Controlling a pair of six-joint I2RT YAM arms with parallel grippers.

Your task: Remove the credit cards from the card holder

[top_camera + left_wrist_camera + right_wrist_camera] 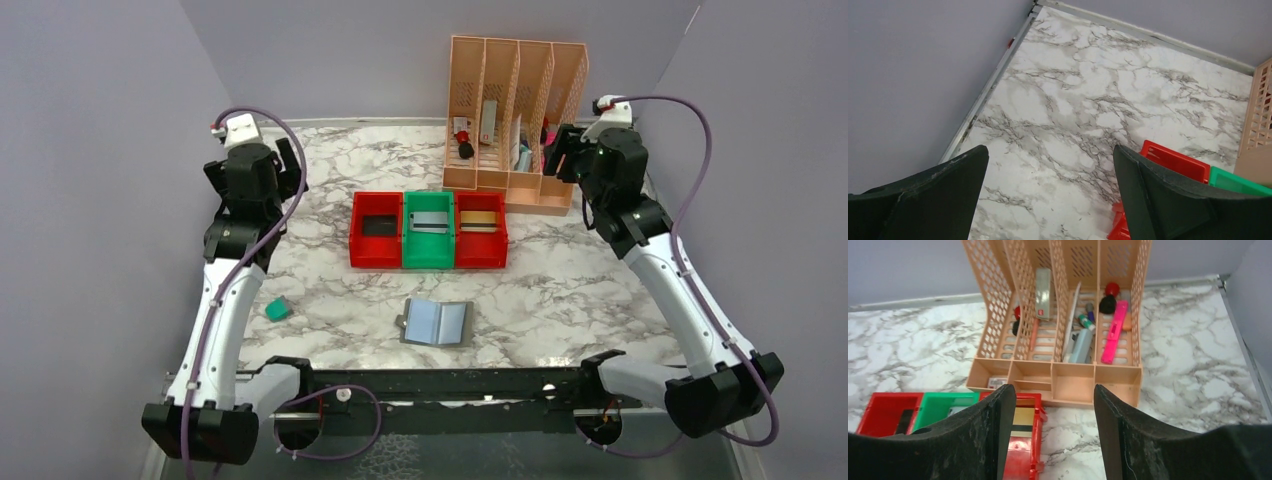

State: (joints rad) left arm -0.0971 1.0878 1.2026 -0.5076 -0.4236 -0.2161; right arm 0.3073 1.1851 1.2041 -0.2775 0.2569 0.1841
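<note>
You hold both arms high and empty, left gripper [1050, 152] wide, right gripper [1053, 390] parted, seemingly because the cards [431, 222] lie singly in the bins [428, 262] and the holder [437, 322] lies open, pockets apparently bare, mid-table [560, 290].

The card holder [436, 322] lay open and flat on the table [580, 290], close to my bases, both panels facing up. Beyond it three bins stood in a touching row. The left red bin [358, 240] held the black card [378, 226], the green bin [429, 257] the silver-grey card [430, 221], and the right red bin [481, 256] the gold-tan card [480, 221]. The peach organiser [515, 120] stood behind them. A teal block [277, 310] lay beside my left arm. My left claw [252, 160] hung at the far left with its fingers spread, and my right claw [556, 155] hovered by the organiser's right end.
</note>
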